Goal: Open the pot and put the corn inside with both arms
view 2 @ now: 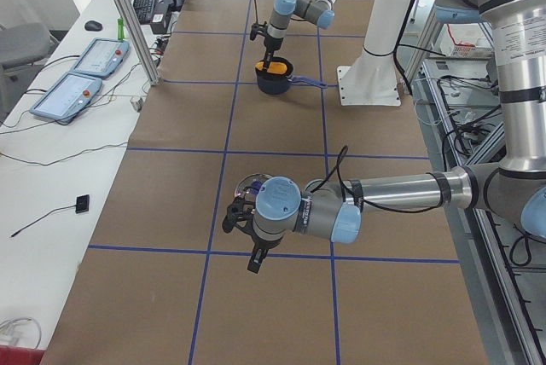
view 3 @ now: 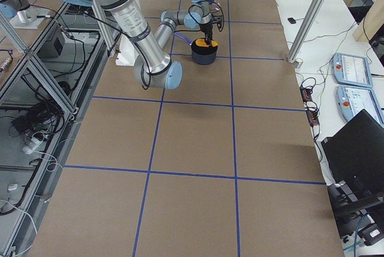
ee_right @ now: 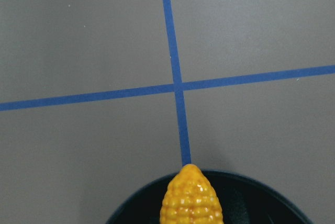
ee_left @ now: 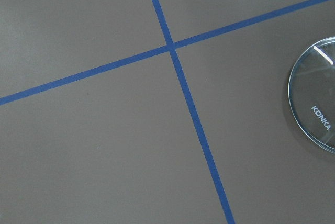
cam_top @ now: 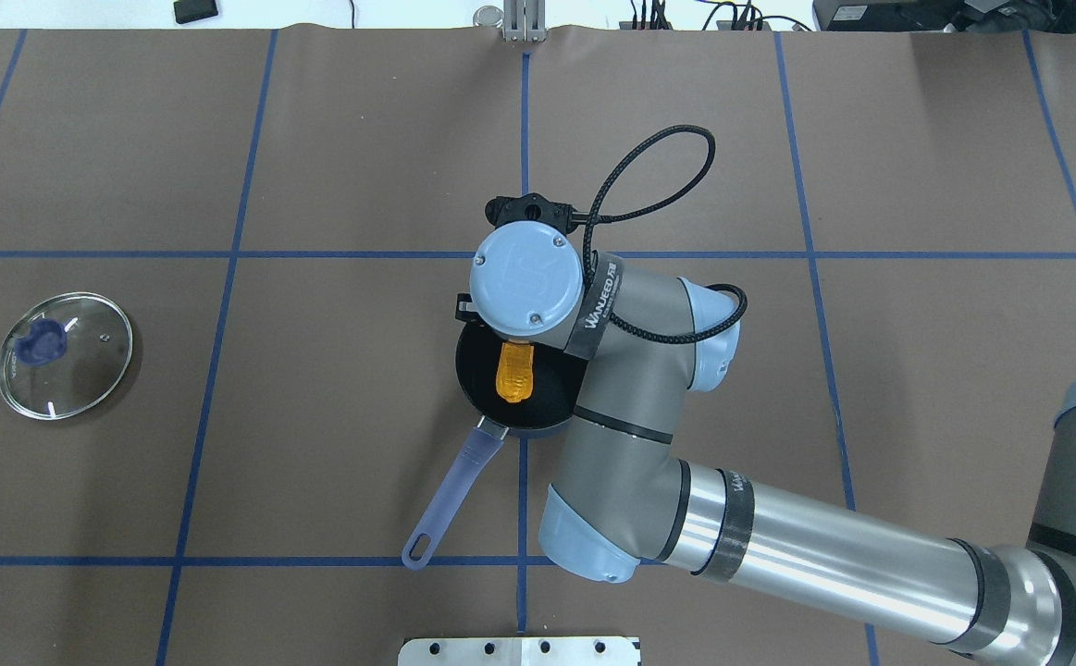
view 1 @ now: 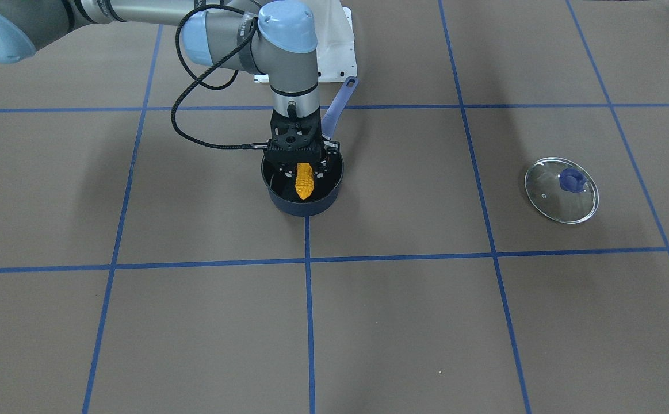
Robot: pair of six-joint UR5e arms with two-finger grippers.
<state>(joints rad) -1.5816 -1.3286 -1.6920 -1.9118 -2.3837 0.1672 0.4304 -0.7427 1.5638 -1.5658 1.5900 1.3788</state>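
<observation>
The right gripper (view 1: 301,167), fingers opening, is releasing the corn (view 1: 304,183) tip-down into the open pot (view 1: 305,207); the fingers of the left gripper (view 2: 255,261) cannot be judged open or closed.

The pot (view 1: 302,207) sits near the middle of the table (view 1: 196,322), on a tape line, with its handle (view 1: 337,106) pointing toward the robot's base. The corn (view 1: 304,181) hangs tilted in the pot's mouth, being released by the right gripper (view 1: 301,167) directly above. The lid (view 1: 561,190) lies flat, well apart, on the robot's left side. The left gripper (view 2: 254,256) hovers near the lid, toward the table's left end.
</observation>
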